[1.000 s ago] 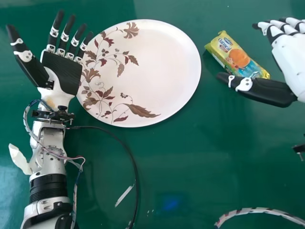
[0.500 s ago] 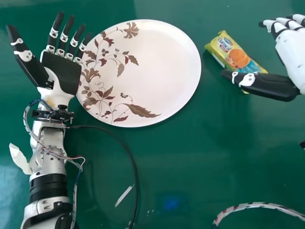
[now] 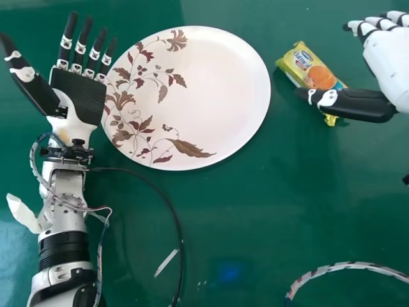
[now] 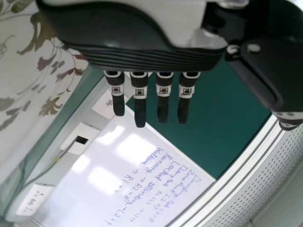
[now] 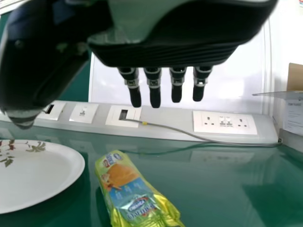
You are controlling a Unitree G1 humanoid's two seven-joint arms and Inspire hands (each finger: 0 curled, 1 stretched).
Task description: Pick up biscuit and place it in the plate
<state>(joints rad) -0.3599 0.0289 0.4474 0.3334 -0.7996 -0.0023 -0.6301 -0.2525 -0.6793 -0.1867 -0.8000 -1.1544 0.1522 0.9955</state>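
Note:
The yellow biscuit packet [image 3: 309, 69] lies on the green table, right of the round white plate [image 3: 217, 96] with brown flowers. My right hand [image 3: 393, 67] is at the right edge, its thumb overlapping the packet's lower part in the head view; whether they touch I cannot tell. In the right wrist view, the right hand [image 5: 165, 47] has its fingers extended, with the packet [image 5: 128, 184] beyond and the plate [image 5: 42, 172] beside it. My left hand [image 3: 80, 96] lies palm up at the plate's left edge, fingers straight. The left wrist view has the left hand [image 4: 142, 56] with straight fingers.
A black cable [image 3: 160, 189] curves from the left wrist across the table below the plate. A striped cable sleeve [image 3: 345, 265] arcs at the lower right. Wall sockets [image 5: 225, 123] and a grey cable [image 5: 189, 134] run along the table's back, with a cardboard box at the right.
My right hand has shifted slightly, its thumb now higher and covering a different part of the packet. The left hand has moved slightly left and up. The packet's lower end has swung a little leftward.

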